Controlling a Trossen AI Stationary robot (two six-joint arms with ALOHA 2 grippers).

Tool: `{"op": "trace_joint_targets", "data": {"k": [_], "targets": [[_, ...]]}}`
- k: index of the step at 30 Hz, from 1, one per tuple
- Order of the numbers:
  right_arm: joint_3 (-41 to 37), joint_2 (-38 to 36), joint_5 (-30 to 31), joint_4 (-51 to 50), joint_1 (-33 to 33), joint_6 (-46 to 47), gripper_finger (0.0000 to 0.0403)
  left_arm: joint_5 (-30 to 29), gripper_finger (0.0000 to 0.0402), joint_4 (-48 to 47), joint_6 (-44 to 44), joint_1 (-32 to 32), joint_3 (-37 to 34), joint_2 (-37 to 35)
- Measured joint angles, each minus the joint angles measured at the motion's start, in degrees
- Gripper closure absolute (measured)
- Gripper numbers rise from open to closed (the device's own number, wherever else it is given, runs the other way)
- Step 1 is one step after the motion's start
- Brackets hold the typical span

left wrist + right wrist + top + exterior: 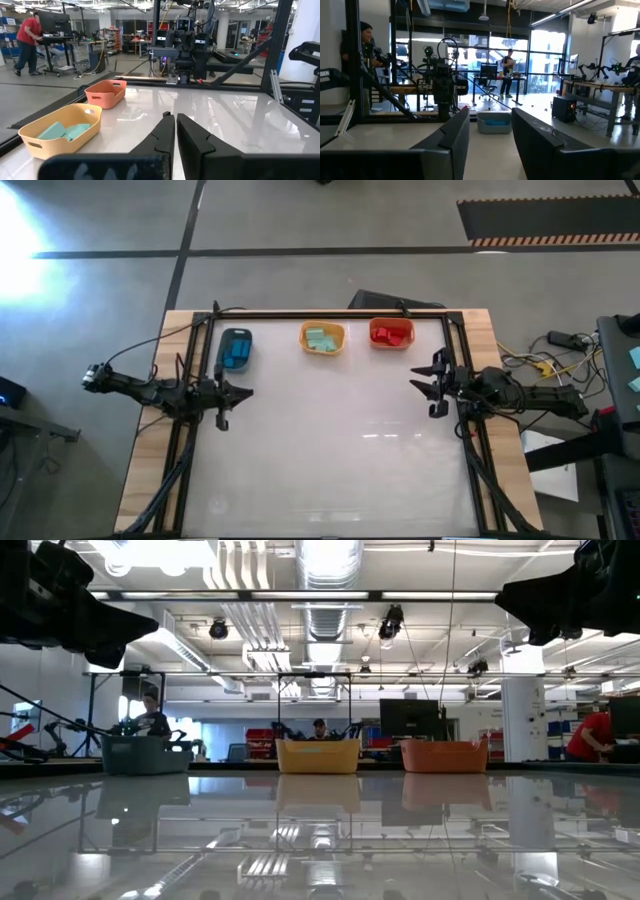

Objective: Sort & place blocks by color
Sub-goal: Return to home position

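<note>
Here both arms reach level inward at mid-frame: left gripper (173, 117) clenched empty, right gripper (490, 114) spread; blocks' (320, 339) axes unreadable.

The table (330, 450) carries three bins in a row along its far edge: left bin (236, 331), middle bin (323, 324), right bin (391, 320). Blocks (320, 340) lie in each. The left gripper (246, 391) sits at the left edge, nearer than the left bin. The right gripper (418, 385) sits opposite at the right edge.
</note>
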Motion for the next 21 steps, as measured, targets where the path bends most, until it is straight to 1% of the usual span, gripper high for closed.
{"op": "trace_joint_targets", "data": {"k": [10, 21], "targets": [[-0.01, 0.00, 0.00, -0.02, 0.00, 0.00, 0.0278, -0.02, 0.0398, 0.04, 0.00, 0.00, -0.05, 0.13], [-0.03, 0.00, 0.00, -0.02, 0.00, 0.00, 0.0265, -0.02, 0.0398, 0.03, -0.01, 0.00, -0.09, 1.43]]}}
